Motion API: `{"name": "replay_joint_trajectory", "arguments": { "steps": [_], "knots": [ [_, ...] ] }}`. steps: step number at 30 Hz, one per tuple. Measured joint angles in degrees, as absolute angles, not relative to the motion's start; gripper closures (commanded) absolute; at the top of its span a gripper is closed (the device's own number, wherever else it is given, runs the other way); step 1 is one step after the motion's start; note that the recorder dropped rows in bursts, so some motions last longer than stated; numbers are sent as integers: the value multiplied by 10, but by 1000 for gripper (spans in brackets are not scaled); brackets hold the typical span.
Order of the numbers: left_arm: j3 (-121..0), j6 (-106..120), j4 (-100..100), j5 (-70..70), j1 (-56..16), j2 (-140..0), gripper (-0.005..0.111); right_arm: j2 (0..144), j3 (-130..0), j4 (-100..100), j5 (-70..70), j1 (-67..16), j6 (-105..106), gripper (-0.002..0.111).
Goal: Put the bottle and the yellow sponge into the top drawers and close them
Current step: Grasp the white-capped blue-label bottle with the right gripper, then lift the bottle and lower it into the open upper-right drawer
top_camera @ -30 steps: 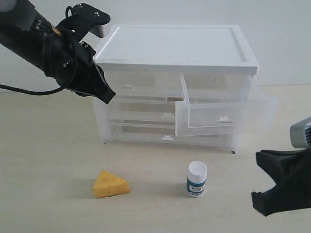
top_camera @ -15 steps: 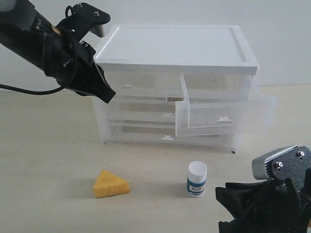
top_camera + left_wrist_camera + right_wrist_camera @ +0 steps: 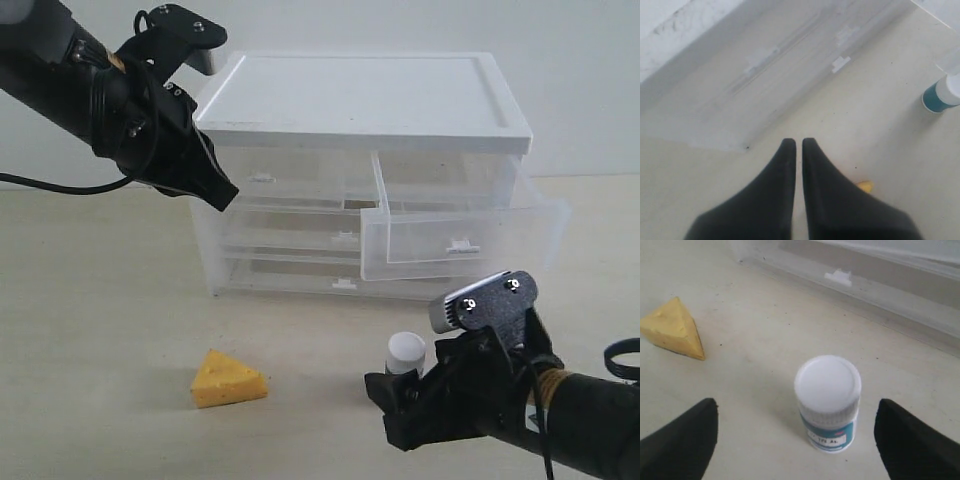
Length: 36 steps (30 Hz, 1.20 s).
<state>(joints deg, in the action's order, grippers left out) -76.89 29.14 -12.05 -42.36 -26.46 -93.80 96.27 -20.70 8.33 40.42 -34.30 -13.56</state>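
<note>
- Exterior view: the left gripper (image 3: 224, 197) hangs at the left front corner of the cabinet (image 3: 360, 95), near the left top drawer (image 3: 290, 178), which sits pushed in. Its black fingers meet in one point, clenched on nothing. Its arm is cut off by the frame.
- The right top drawer (image 3: 455, 235) stands pulled out and skewed. Little can be made out through its cloudy walls.
- The right gripper (image 3: 395, 412) is low over the table (image 3: 100, 300), in front of the bottle (image 3: 406, 350). Only the bottle's white cap shows above it, with label and base hidden. How wide the jaws stand is hard to read from here.
- The yellow sponge (image 3: 229, 378) lies in the open on the table, left of the bottle and clear of both grippers.
- Left wrist view: the left gripper (image 3: 799, 144) has its fingers pressed together tip to tip, with nothing between them.
- A finger hides nearly all of the yellow sponge (image 3: 865, 186), so only a yellow corner peeks out. The bottle (image 3: 941, 95) is cut by the frame edge. The cabinet (image 3: 765, 65) front is blurred.
- Right wrist view: the bottle (image 3: 828, 402) stands upright on the table inside the right gripper (image 3: 796, 405). The gripper is released, jaws spread wide, with a gap on each side of the bottle.
- Only the fingertips (image 3: 690, 437) show, and the label print is too small to read.
- The yellow sponge (image 3: 672, 330) lies apart from the bottle. Of the cabinet, only its lowest front and a white tab (image 3: 838, 276) show.
</note>
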Motion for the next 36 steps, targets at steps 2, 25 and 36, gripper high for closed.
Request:
{"name": "replay_joint_trajectory", "arguments": {
  "steps": [2,25,36],
  "knots": [
    [-769,291,-120,-424,-265,-938,103,976,-221,83,392,-343,-136,31],
    [-769,291,-120,-424,-265,-938,103,1051,-304,38,323,-343,-131,108],
    [-769,291,-120,-424,-265,-938,103,907,-303,404,249,-343,-604,108]
  ]
}}
